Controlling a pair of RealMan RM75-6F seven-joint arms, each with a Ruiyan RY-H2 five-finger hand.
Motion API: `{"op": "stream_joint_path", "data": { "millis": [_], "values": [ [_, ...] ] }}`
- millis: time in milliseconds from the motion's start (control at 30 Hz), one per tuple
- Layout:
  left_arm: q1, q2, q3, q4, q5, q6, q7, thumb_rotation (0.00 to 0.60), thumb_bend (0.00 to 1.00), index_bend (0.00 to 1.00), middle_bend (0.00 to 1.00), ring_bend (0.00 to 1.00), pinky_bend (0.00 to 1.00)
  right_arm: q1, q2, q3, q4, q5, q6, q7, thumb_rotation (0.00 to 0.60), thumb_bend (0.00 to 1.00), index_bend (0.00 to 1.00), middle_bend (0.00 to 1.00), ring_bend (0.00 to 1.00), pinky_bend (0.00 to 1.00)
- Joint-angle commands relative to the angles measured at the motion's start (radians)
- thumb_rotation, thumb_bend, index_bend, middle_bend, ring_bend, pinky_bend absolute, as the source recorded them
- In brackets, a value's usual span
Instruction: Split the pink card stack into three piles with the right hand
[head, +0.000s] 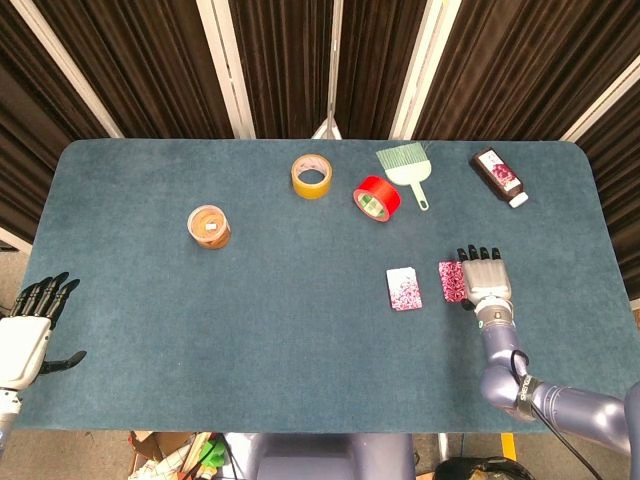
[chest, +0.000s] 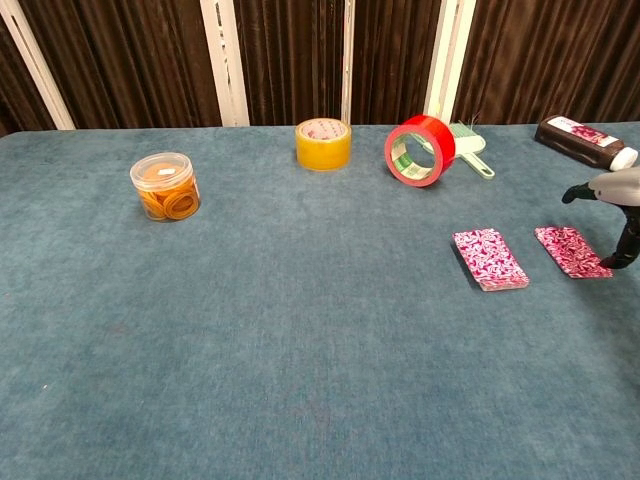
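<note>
The pink patterned card stack (head: 404, 288) (chest: 489, 258) lies flat on the blue table (head: 300, 320), right of centre. A thinner pink pile (head: 450, 281) (chest: 570, 250) lies flat just to its right. My right hand (head: 484, 279) (chest: 615, 195) hovers over that pile's right edge; its fingers are raised above the cards and its thumb reaches down beside them, holding nothing. My left hand (head: 25, 335) hangs off the table's front left with fingers spread, holding nothing, seen only in the head view.
Along the back stand a yellow tape roll (head: 311, 176), a red tape roll (head: 376, 198), a green hand brush (head: 405, 165) and a dark bottle (head: 498, 175). A clear jar of rubber bands (head: 209, 226) sits at the left.
</note>
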Motion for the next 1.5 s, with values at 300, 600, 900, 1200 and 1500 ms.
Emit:
{"op": "stream_joint_path", "data": {
  "millis": [300,600,900,1200,1500],
  "values": [
    [0.001,0.002,0.001,-0.002,0.005,0.003,-0.003,0.600,0.06,0.00,0.00,0.00,0.06,0.007,0.027,0.005,-0.159,-0.087,0.034,0.009,0.600,0.32,0.00,0.00,0.00,0.00],
    [0.002,0.006,-0.002,0.000,0.003,0.006,-0.021,0.600,0.06,0.00,0.00,0.00,0.06,0.034,-0.035,0.014,-0.202,-0.116,0.051,0.001,0.600,0.32,0.00,0.00,0.00,0.00],
    [-0.002,0.012,-0.003,0.002,0.002,-0.003,-0.040,0.600,0.06,0.00,0.00,0.00,0.06,0.057,-0.099,0.025,-0.151,-0.095,0.052,-0.004,0.600,0.32,0.00,0.00,0.00,0.00],
    [-0.004,0.015,0.000,0.002,0.002,-0.009,-0.045,0.600,0.06,0.00,0.00,0.00,0.06,0.071,-0.116,0.026,-0.105,-0.057,0.044,-0.016,0.600,0.32,0.00,0.00,0.00,0.00],
    [-0.004,0.015,0.001,-0.001,0.002,-0.010,-0.039,0.600,0.06,0.00,0.00,0.00,0.06,0.076,-0.116,0.023,-0.082,-0.016,0.034,-0.024,0.600,0.32,0.00,0.00,0.00,0.00]
  ]
}}
